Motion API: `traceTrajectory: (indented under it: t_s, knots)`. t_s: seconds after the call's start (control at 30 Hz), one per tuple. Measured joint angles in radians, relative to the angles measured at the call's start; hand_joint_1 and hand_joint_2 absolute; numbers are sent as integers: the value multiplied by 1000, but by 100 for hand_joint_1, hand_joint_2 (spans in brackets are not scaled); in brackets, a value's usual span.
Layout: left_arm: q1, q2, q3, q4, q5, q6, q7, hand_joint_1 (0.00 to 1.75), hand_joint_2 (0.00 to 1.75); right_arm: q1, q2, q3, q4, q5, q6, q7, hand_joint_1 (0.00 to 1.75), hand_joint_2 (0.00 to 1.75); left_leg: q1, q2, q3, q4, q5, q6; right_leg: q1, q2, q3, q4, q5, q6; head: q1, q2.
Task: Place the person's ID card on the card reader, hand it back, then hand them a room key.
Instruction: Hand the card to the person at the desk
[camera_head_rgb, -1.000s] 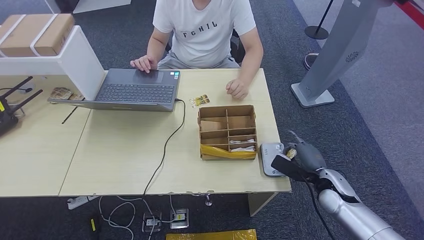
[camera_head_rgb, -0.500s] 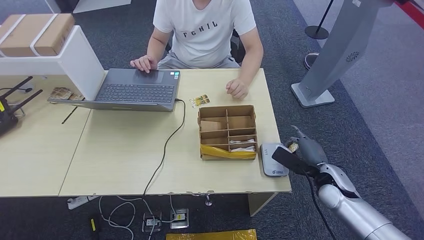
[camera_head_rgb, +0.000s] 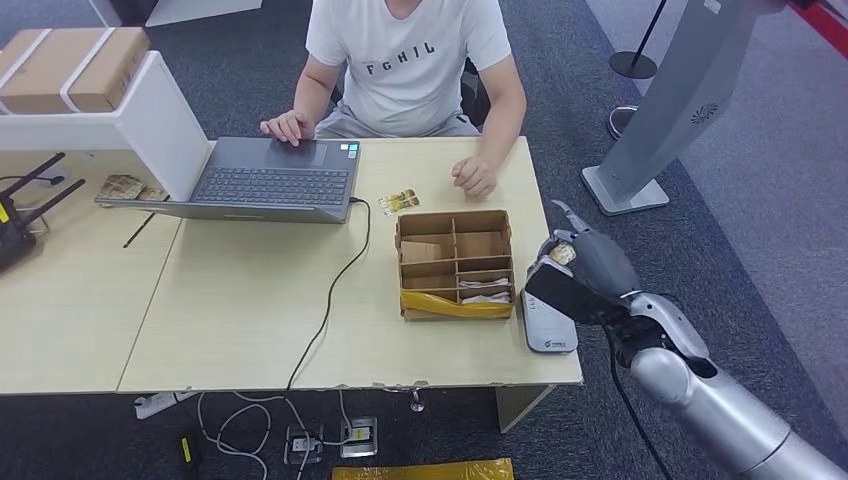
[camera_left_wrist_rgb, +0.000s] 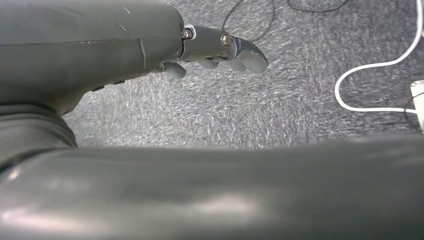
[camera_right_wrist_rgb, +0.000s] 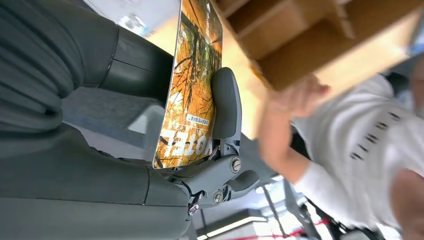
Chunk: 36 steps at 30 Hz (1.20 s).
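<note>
Card with an orange autumn-tree print and "HOTEL" lettering is pinched in the right hand: thumb on its printed face, darker fingers behind it. Whether it's the room key or the ID I can't tell. In the head view this hand is raised just over the counter's right edge, above the far end of the grey card reader, right beside the cardboard divider box. The card itself is barely visible there, just an orange sliver at the fingertips.

Second small card lies flat on the counter between the laptop and the person's hand, beyond the box. Print too small to read.

Left hand hangs over grey carpet, fingers loosely curled, nothing in them. A white cable crosses the floor near it.

Hidden or cut off: the reader's far end is under the right hand; the person is cropped at the neck; the right wrist view blurs the person and box.

Counts: two cards, one reader, one divider box with a yellow strip along its near wall, one laptop with one black cable running off the counter, one person with both hands on the counter.
</note>
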Motion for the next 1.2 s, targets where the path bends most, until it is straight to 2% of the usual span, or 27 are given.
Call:
traceTrajectory:
  t_s: [0.1,0.2,0.3,0.4,0.93,1.2]
  knots:
    - [1,0,0,0,-10,-3,-7,0,0,-36,-18,-22,-73,37,30,25,175,175,0,0,0,0,0,0,0,0,0,0,0,0,0,0]
    - [1,-1,0,0,-20,-7,-8,0,0,-85,-26,-33,-95,144,53,3,175,175,0,1,0,0,0,0,0,2,0,0,0,0,0,0]
    - [0,-4,0,0,-23,-8,-8,0,0,-145,-11,-31,-69,248,54,-42,175,175,0,1,0,0,0,0,0,3,0,0,0,1,0,0]
    - [-1,-8,0,0,-25,-8,-10,0,0,-196,22,-27,-19,285,51,-63,175,175,0,1,0,0,0,0,0,3,0,0,1,0,0,0]
    - [-7,-11,-26,0,-65,-17,-14,0,0,-302,172,-16,240,249,98,-85,175,175,1,1,-1,0,0,0,0,2,-1,0,0,0,0,0]
    - [-10,-11,-34,0,-74,-22,-14,0,0,-317,233,-16,351,278,70,-104,175,175,1,1,-1,0,0,0,0,3,-1,0,0,0,0,0]
